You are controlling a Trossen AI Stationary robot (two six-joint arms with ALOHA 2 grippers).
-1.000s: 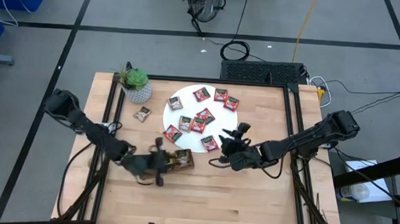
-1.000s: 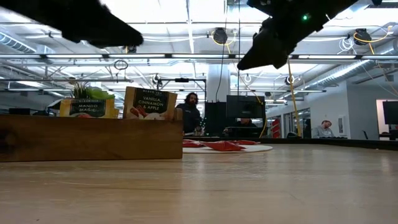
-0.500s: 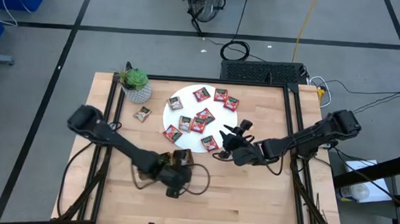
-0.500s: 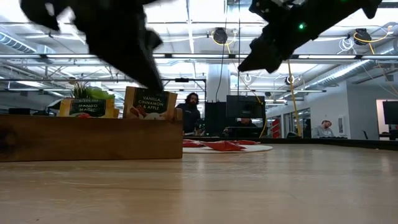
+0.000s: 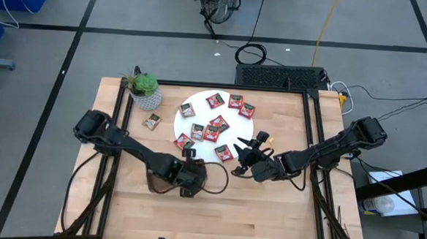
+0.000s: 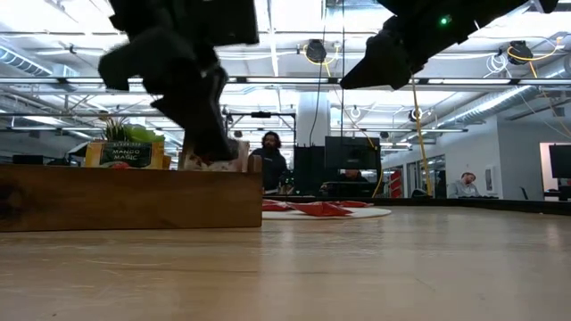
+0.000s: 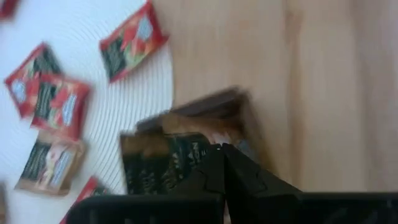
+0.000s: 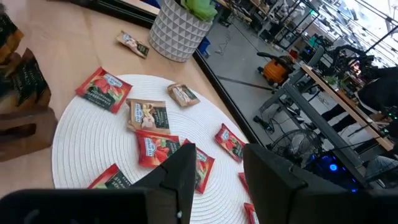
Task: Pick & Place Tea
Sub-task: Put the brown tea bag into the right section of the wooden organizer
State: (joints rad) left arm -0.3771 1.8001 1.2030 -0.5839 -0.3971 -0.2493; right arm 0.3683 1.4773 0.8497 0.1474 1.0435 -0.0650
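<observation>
Top-down and wrist views, tea sorting at a pale wooden table (image 5: 267, 210). Small flat red tea sachets (image 5: 218, 123) scattered flat on the round white woven disc (image 5: 187, 107); one stray grey-brown sachet (image 5: 152, 121) near the small green potted plant (image 5: 145, 89). Left gripper (image 5: 190, 159) pressed together, empty, over the brown wooden tray (image 6: 134, 197) holding upright sachets. Right gripper (image 5: 250, 153) spread at the disc's edge, nearer arm, closest red sachet (image 5: 224, 152) just beside its fingertips, disc-ward.

Your near counter (image 5: 267, 210) strip: open passage. Blocking disc (image 5: 192, 104) approach: left pincer (image 5: 190, 164) over tray (image 6: 134, 196), right pincer (image 5: 250, 148) at rim.
</observation>
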